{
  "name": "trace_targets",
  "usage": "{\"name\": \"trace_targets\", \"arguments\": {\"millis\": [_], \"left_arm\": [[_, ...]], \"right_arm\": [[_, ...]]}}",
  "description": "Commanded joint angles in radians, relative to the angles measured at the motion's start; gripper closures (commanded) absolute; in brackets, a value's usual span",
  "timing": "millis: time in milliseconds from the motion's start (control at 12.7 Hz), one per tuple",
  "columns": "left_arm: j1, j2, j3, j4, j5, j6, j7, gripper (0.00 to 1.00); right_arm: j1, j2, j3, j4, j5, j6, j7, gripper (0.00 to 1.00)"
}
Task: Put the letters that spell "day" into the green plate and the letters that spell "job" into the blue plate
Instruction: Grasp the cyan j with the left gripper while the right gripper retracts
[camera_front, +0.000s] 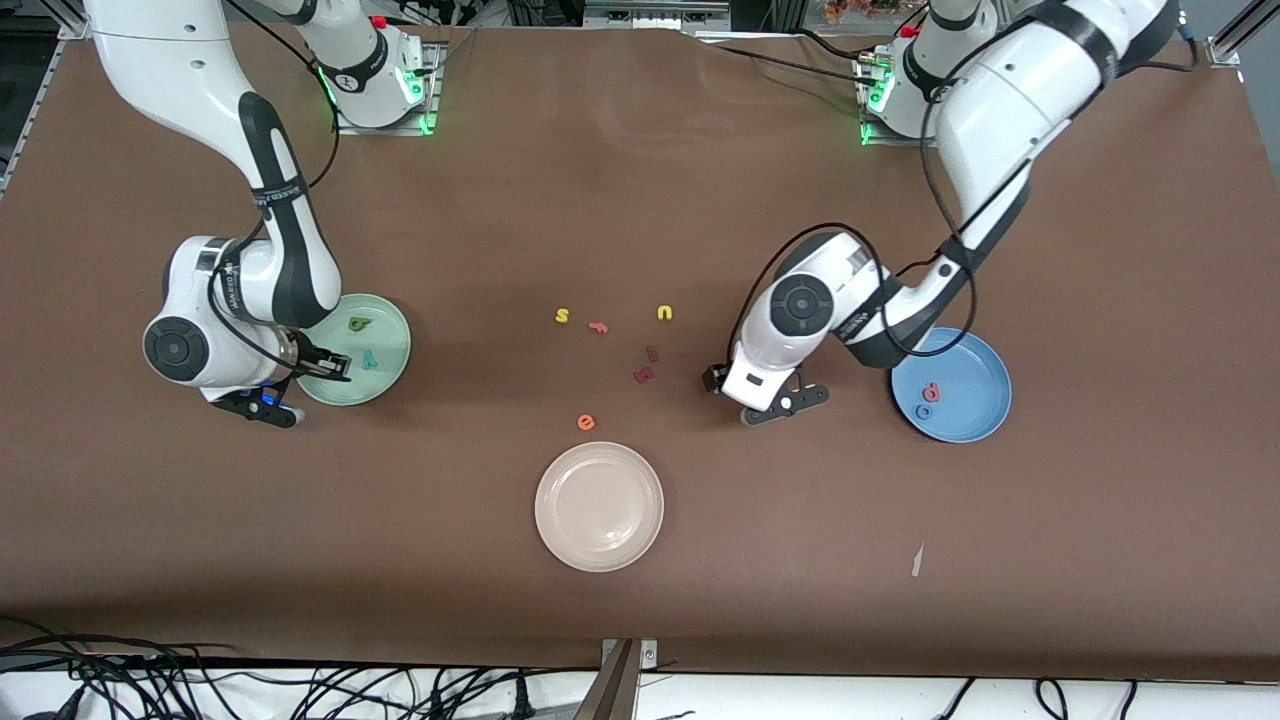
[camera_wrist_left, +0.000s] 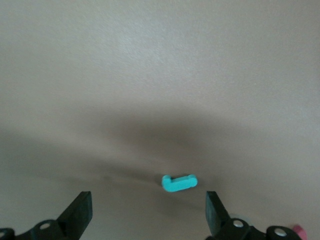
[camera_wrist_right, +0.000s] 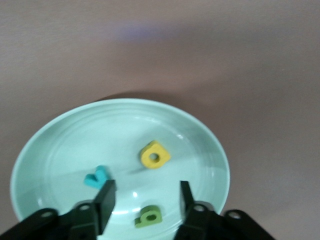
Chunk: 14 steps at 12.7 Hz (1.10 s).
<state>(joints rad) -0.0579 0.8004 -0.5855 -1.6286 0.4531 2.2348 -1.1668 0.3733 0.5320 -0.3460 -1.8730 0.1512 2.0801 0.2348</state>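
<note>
The green plate (camera_front: 392, 330) lies toward the right arm's end of the table. My right gripper (camera_front: 335, 365) hangs low over it, open. In the right wrist view the green "d" (camera_wrist_right: 148, 216) lies on the plate (camera_wrist_right: 75, 145) under the gap of that gripper (camera_wrist_right: 146, 187), touching neither finger. The yellow "a" (camera_wrist_right: 155, 155) and teal "y" (camera_wrist_right: 95, 177) lie beside it. The blue plate (camera_front: 978, 362) holds the pinkish-red "b" (camera_front: 932, 392) and blue "o" (camera_front: 925, 411). My left gripper (camera_front: 780, 405) hovers open over bare table beside that plate. The teal "j" (camera_wrist_left: 179, 182) lies flat just ahead of its gripper (camera_wrist_left: 148, 197).
A cream-white plate (camera_front: 600, 505) sits nearest the front camera at mid-table. Loose letters lie in the middle: yellow "s" (camera_front: 562, 316), yellow "u" (camera_front: 665, 313), orange "e" (camera_front: 586, 422) and dark red pieces (camera_front: 643, 375). A paper scrap (camera_front: 917, 560) lies near the front edge.
</note>
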Motion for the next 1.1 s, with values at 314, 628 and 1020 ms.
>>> {"name": "trace_targets", "arguments": {"millis": [314, 628, 1020], "left_arm": [[-0.072, 0.077, 0.05, 0.11, -0.019, -0.014, -0.031, 0.06], [-0.085, 0.103, 0.05, 0.133, -0.019, -0.014, -0.031, 0.14], [-0.085, 0.105, 0.05, 0.133, -0.021, -0.014, -0.053, 0.29]], "right_arm": [[0.004, -0.118, 0.004, 0.21, 0.014, -0.304, -0.08, 0.0], [-0.008, -0.138, -0.036, 0.389, 0.014, -0.517, -0.176, 0.0], [-0.109, -0.297, 0.01, 0.393, -0.021, -0.482, -0.242, 0.0]]}}
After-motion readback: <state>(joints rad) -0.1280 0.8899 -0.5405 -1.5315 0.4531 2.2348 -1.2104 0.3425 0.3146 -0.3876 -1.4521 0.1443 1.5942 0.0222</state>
